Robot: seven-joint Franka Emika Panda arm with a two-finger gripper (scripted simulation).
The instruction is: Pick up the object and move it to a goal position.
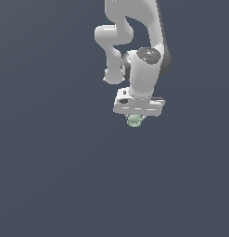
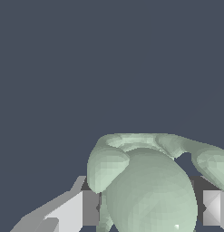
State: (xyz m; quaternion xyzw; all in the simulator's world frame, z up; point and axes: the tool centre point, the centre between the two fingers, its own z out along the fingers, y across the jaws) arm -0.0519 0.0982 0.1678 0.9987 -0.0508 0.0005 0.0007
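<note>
1. Our gripper [image 1: 134, 116] points straight down, and we see its fingers [image 2: 77, 209] set on either side of the pale mint-green object [image 1: 134, 121], close against its flanks; we judge them pressed in on it, though actual contact is hard to confirm.
2. We find the object directly under the white hand, only its lower part peeking out below the finger bar in the exterior view. No table edges or corners show anywhere, just a flat dark grey surface [image 1: 51, 176], so we cannot place it against them.
3. We read the vertical approach as chosen because the object is tiny and lumpy: coming from above lets both fingers bracket its round body [image 2: 152, 195].
4. We cannot tell whether the object rests on the surface or hangs clear of it.
5. We see no goal marker in either view.
</note>
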